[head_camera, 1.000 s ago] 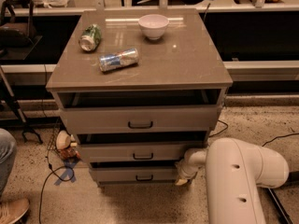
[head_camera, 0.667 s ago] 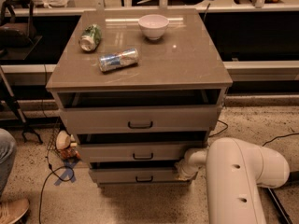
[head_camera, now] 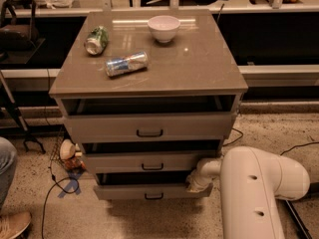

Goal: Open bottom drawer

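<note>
The bottom drawer (head_camera: 149,192) is the lowest of three grey-tan fronts, with a small black bar handle (head_camera: 153,196). It stands pulled out a little, with a dark gap above it. My gripper (head_camera: 194,185) sits at the drawer's right end, just above the front panel's top edge. My white arm (head_camera: 259,193) reaches in from the lower right and hides the wrist. The middle drawer (head_camera: 149,161) and top drawer (head_camera: 149,127) above also stand slightly out.
On the cabinet top (head_camera: 199,68) lie a white bowl (head_camera: 163,28), a green can (head_camera: 96,39) and a blue-silver can (head_camera: 126,63). A person's leg and shoe (head_camera: 10,218) are at the lower left. Cables and small items (head_camera: 67,156) lie on the floor left of the cabinet.
My gripper is still at the bottom drawer's right end; the drawers look the same as before.
</note>
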`<control>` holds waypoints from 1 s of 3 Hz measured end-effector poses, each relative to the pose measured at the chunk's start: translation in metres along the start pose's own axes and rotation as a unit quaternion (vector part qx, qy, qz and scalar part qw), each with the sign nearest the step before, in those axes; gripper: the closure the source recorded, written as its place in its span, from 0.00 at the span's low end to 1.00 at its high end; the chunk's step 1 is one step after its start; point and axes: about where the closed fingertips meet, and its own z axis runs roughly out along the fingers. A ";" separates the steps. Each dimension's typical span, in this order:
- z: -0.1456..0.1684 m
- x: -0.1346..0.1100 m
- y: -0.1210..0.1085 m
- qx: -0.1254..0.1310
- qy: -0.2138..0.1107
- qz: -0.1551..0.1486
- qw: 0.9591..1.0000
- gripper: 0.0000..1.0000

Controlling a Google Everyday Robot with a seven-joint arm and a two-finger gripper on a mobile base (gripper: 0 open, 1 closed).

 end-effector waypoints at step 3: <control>-0.002 0.000 0.000 0.000 0.000 0.000 1.000 0.36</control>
